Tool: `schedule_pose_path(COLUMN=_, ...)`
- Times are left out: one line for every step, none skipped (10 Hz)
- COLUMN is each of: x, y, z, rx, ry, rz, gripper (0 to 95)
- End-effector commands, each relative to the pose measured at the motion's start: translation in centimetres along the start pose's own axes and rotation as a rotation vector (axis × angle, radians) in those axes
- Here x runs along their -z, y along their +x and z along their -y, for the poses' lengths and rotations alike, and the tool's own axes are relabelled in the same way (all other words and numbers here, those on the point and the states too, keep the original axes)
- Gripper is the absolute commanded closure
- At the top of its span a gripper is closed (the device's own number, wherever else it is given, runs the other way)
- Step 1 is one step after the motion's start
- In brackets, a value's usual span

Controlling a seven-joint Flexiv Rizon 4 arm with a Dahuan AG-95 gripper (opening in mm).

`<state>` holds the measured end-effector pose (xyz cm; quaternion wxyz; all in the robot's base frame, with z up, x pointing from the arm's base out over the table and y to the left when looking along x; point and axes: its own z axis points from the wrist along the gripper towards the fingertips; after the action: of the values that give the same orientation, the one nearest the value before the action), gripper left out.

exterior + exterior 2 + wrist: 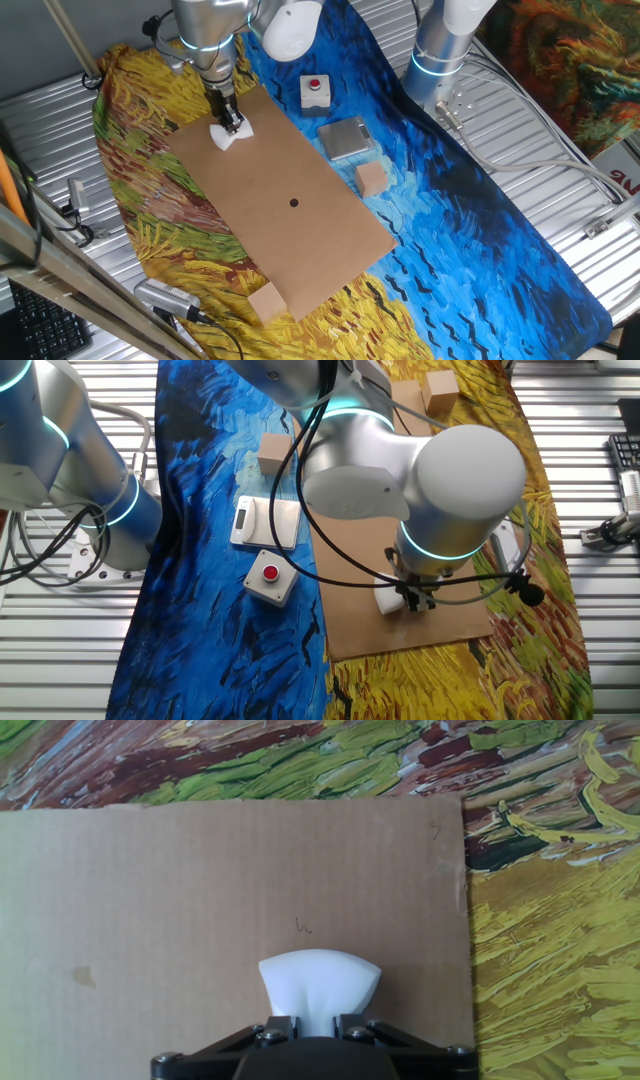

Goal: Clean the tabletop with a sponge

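Note:
The white sponge (228,137) is pinched between my gripper's (231,124) fingers and pressed on the brown tabletop board (300,230) near its far corner. In the hand view the sponge (319,986) bulges out from the shut jaws of the gripper (318,1023) and rests on the board (180,910), close to its right edge. In the other fixed view the sponge (392,601) shows under the arm's wrist, with the gripper (412,598) on it, near the board's (450,615) near end. The black dot (293,202) marks the board's centre.
A tan cube (372,178) lies right of the board and another (266,301) at its near corner. A white box with a red button (315,91) and a grey scale (347,137) sit on the blue cloth. A second arm's base (440,50) stands at back right.

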<state>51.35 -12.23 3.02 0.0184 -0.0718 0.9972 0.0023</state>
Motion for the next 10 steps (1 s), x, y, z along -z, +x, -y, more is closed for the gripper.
schedule_pose_path(x=0.11, y=0.06, z=-0.06, rx=-0.001, ry=-0.006, rz=-0.001, gripper=95.0)
schedule_pose_path(x=0.13, y=0.06, z=-0.06, rx=-0.001, ry=-0.008, rz=0.001, gripper=95.0)
schedule_pose_path(x=0.14, y=0.06, z=-0.07, rx=-0.002, ry=-0.01, rz=0.004, gripper=95.0)
schedule_pose_path(x=0.16, y=0.06, z=-0.07, rx=-0.002, ry=-0.01, rz=0.004, gripper=95.0)
schedule_pose_path(x=0.16, y=0.05, z=-0.08, rx=-0.002, ry=-0.011, rz=0.004, gripper=95.0)
schedule_pose_path(x=0.19, y=0.05, z=-0.1, rx=-0.002, ry=-0.012, rz=0.004, gripper=95.0)
schedule_pose_path(x=0.26, y=0.04, z=-0.13, rx=-0.004, ry=-0.012, rz=0.002, gripper=95.0)
schedule_pose_path(x=0.31, y=0.03, z=-0.16, rx=-0.006, ry=-0.011, rz=0.001, gripper=95.0)
schedule_pose_path(x=0.34, y=0.02, z=-0.2, rx=-0.007, ry=-0.011, rz=0.001, gripper=95.0)
schedule_pose_path(x=0.32, y=0.0, z=-0.24, rx=-0.009, ry=-0.013, rz=0.003, gripper=95.0)
